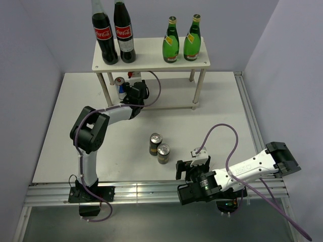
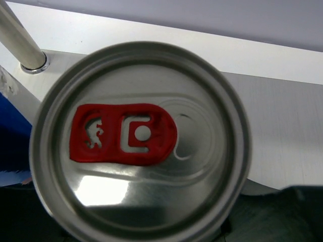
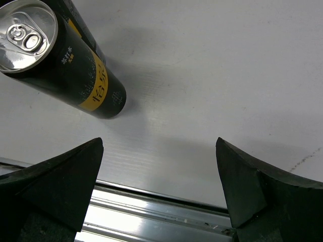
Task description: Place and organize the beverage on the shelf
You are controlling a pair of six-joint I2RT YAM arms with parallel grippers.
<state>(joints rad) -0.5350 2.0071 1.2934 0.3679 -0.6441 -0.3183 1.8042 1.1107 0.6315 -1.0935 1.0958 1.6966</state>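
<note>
Top view, shelf: the shelf [image 1: 149,53] stands at the far side of the counter [image 1: 212,111]. Its top board carries two green bottles [image 1: 171,43] on the right and two cola bottles [image 1: 104,38] on the left.
Top view, left arm: elbow bent, reaching forward. The left gripper [image 1: 135,93] is under the top board at the lower tier's left end, just beside a blue-and-silver can [image 1: 120,87].
Top view, dark cans: two dark cans [image 1: 156,143] stand upright and close together mid-counter. The right arm is clearly the nearer one.
Top view, right arm: folded low along the near edge, with the right gripper [image 1: 193,160] just right of the cans.
Left wrist, contents: a red-tabbed can [image 2: 139,146] fills the frame top-on, over the lower board [image 2: 282,126] and near a shelf leg [image 2: 20,43].
Left wrist, fingers: at the bottom of the frame, on either side, but I cannot tell whether they pinch the can.
Right wrist, fingers: the fingers [image 3: 60,176] are spread wide with nothing between them.
Right wrist, target: the nearest dark can [image 3: 75,75] sits up and left of the gap, apart from both fingers, with its long axis diagonal in this view.
Judgement: the right arm probably needs to shift left and forward to straddle that can.
</note>
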